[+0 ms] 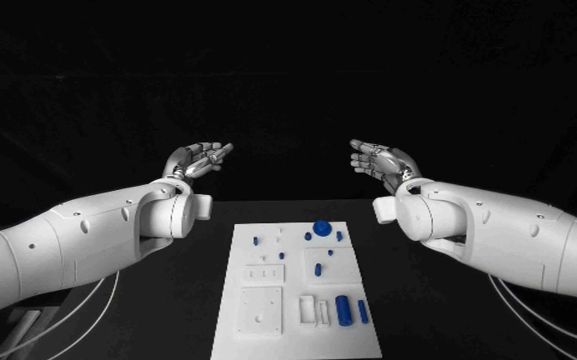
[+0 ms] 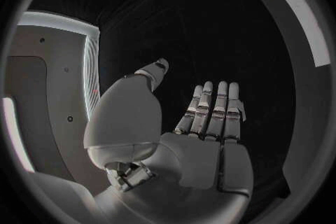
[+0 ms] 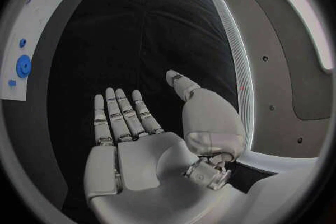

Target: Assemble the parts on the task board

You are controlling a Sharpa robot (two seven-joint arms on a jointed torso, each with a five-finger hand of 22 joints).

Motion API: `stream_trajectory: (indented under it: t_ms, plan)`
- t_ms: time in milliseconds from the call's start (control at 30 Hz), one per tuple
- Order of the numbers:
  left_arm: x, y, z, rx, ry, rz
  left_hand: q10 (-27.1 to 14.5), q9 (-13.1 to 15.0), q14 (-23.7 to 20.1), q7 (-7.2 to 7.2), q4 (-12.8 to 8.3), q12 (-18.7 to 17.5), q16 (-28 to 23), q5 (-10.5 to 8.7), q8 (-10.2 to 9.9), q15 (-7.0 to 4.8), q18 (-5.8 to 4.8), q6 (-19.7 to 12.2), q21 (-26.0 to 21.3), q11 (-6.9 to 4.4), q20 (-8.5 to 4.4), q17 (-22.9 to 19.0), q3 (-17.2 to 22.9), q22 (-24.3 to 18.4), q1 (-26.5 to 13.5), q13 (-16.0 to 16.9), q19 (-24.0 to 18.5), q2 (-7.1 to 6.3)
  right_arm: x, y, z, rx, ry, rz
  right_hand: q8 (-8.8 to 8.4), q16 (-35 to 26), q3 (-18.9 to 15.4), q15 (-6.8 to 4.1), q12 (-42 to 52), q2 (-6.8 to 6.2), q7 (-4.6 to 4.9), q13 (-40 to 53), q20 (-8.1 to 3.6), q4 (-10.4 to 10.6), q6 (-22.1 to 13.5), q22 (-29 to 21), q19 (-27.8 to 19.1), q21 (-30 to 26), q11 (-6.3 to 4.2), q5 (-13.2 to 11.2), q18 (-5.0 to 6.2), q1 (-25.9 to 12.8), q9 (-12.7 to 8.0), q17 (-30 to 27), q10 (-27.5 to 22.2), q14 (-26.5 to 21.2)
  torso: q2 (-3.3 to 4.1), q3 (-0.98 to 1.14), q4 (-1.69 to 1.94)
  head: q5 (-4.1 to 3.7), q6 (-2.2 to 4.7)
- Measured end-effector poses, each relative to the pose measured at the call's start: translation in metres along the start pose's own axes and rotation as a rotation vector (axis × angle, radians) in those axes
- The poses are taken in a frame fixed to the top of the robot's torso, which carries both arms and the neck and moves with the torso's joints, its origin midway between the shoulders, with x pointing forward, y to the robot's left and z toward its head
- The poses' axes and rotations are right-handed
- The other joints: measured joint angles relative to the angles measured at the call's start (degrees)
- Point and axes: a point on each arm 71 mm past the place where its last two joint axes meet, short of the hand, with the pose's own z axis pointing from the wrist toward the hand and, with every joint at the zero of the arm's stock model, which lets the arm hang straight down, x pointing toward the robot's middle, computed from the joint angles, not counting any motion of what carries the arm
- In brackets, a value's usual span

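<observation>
Both silver hands — left hand (image 1: 198,160), right hand (image 1: 383,162) — hang high with fingers spread, holding nothing. Reaching down fast could knock small blue parts (image 1: 323,228) off the white plastic task board (image 1: 267,320) — they look loose.

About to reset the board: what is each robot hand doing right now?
Left robot hand: open, holding nothing.
Right robot hand: open, holding nothing.
</observation>
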Motion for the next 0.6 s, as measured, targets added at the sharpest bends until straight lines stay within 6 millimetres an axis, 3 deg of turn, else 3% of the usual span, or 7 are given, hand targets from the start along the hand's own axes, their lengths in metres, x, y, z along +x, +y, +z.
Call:
stream_trajectory:
  t_ms: [200, 233, 333, 400, 600]
  plan:
    - [-0.006, -0.005, 0.008, -0.029, 0.025, -0.010, 0.3, 0.2, 0.2, 0.33, 0.5, 0.0, 0.5, 0.00, 0.4, 0.02, 0.00, 0.3, 0.4, 0.35, 0.00, 0.3, -0.5, 0.0, 0.6, 0.1, 0.0, 0.62, -0.010, 0.014, 0.015, 0.057, 0.096, -0.022, 1.03, 1.0, 0.8, 0.47, 0.4, -0.21, 0.05, 0.2, 0.27, -0.8, 1.4, 2.7, 1.4, 0.3, 0.35, 0.0, 0.00, 2.0, 0.6, 0.7, 1.8, 1.5, 0.00, 0.00, 0.00, 0.00, -0.01]
    - [-0.006, -0.004, 0.008, -0.035, 0.031, -0.013, 0.8, 0.4, 1.0, 0.67, 0.8, 0.3, 1.0, 0.00, 0.6, -0.06, 0.00, 0.7, 0.9, 0.53, -0.01, 0.5, -0.8, 0.0, 1.0, 0.2, 0.0, 1.03, -0.011, 0.015, 0.017, 0.069, 0.114, -0.025, 1.38, 1.4, 1.0, 0.57, 0.7, -0.33, 0.07, 0.2, 0.24, -1.0, 1.8, 3.0, 1.9, 0.3, 0.44, 0.0, 0.89, 2.5, 0.7, 0.9, 2.5, 2.1, 0.00, 0.00, 0.00, 0.00, -0.01]
    - [-0.005, -0.003, 0.008, -0.044, 0.040, -0.018, 2.1, 0.7, 2.5, 1.55, 0.6, 0.7, 1.8, 0.00, 1.3, -0.09, 0.00, 1.6, 1.6, 0.95, -0.75, 0.9, -1.8, 0.0, 2.1, 0.4, 0.7, 1.67, -0.012, 0.017, 0.019, 0.089, 0.145, -0.031, 2.07, 2.2, 1.5, 0.68, 1.0, -0.41, 0.13, 0.3, 0.23, -1.7, 3.0, 3.4, 3.3, 0.6, 0.65, 0.0, 0.89, 3.6, 1.0, 1.3, 3.9, 3.3, 0.00, 0.00, 0.00, 0.00, -0.01]
    - [-0.004, -0.003, 0.008, -0.050, 0.046, -0.022, 3.9, 0.9, 4.4, 1.84, 0.2, 1.4, 2.8, 0.00, 1.9, -0.16, 0.00, 3.0, 2.6, 1.40, -1.51, 1.2, -3.3, 0.0, 3.2, 0.6, 2.2, 2.71, -0.012, 0.018, 0.020, 0.100, 0.164, -0.034, 2.62, 2.8, 1.7, 0.83, 1.3, -0.65, 0.19, 0.4, 0.29, -2.4, 3.9, 3.6, 4.4, 0.6, 0.76, 0.0, 1.82, 4.3, 1.2, 1.6, 5.1, 4.4, 0.01, 0.00, -0.01, 0.00, -0.01]
    - [-0.003, -0.001, 0.007, -0.059, 0.082, -0.037, 11.6, 0.6, 12.6, 2.71, -2.8, 3.7, 5.8, 0.22, 3.2, -1.16, 0.06, 9.3, 5.5, 2.10, -3.19, 2.1, -7.9, 0.0, 8.4, 1.3, 8.7, 6.67, -0.017, 0.011, 0.032, 0.030, 0.173, -0.351, 4.76, 5.6, 2.9, 0.29, 2.8, -1.08, 0.78, 0.8, 0.38, -5.0, 8.3, 3.6, 10.0, 1.7, 0.03, -0.5, 3.84, 7.0, 1.9, 2.8, 10.6, 9.6, -0.03, -0.19, -0.01, 0.40, -0.46]
